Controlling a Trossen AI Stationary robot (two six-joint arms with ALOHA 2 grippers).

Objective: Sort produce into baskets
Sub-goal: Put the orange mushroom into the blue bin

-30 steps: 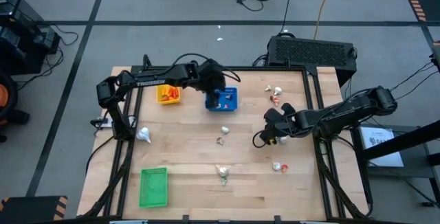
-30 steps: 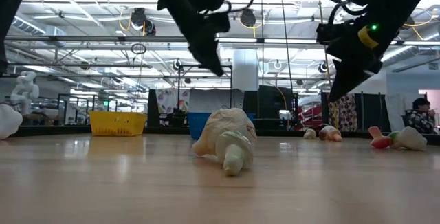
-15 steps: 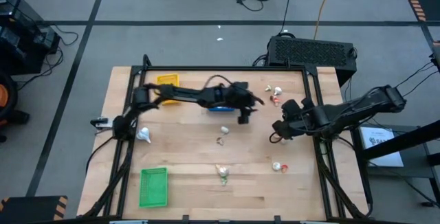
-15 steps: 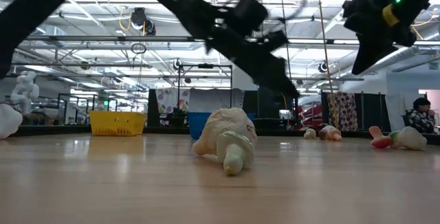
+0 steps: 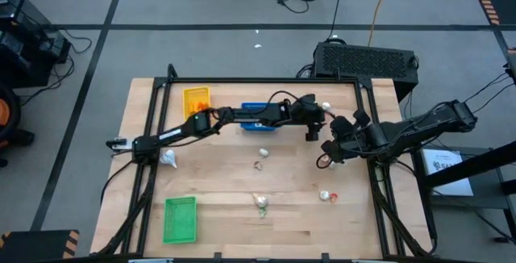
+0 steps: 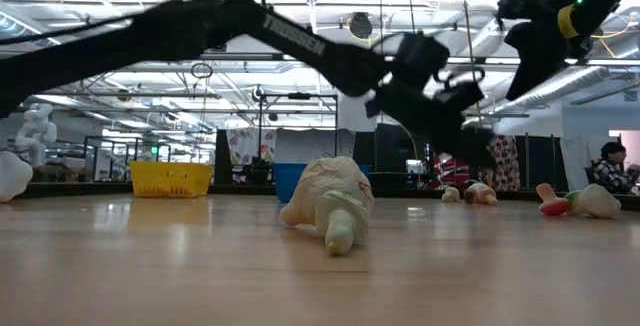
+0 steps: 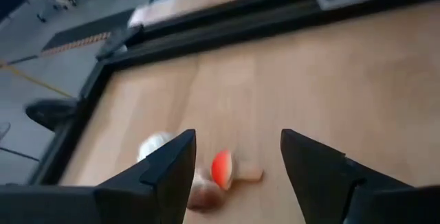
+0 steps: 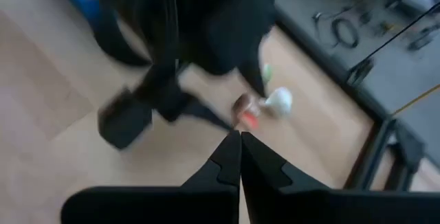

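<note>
The left gripper [image 5: 313, 126] is stretched way across the table, fingers apart and holding nothing, hovering over the little cluster of produce at the far right. Through its wrist cam you can see a red piece [image 7: 221, 168] sitting right between the two fingers [image 7: 165, 169], with a whitish bulb [image 7: 155, 146] touching or nearly touching it on one side. That's the tricky bit, imo: the pieces are bunched up, so to do this pick well the gripper should drop straight down with the red piece centred and keep the near finger from landing on the bulb. If it comes in skewed it'll probably just shove both around.

The right gripper [image 5: 329, 152] sits just beside it, a bit nearer, fingers pressed together and empty as far as I can tell. The two arms are really close here, so I'd keep the right one parked until the left has lifted clear.

Then it's a long carry back left: the blue basket [image 5: 256, 118] is the closest, partly under the left arm, the yellow basket [image 5: 196, 101] is further left at the far edge, and the green basket [image 5: 181, 219] is way down at the near left. More produce is still loose mid-table, like the bulb [image 5: 263, 152] in the centre and a red-and-white piece [image 5: 326, 195] near right.
</note>
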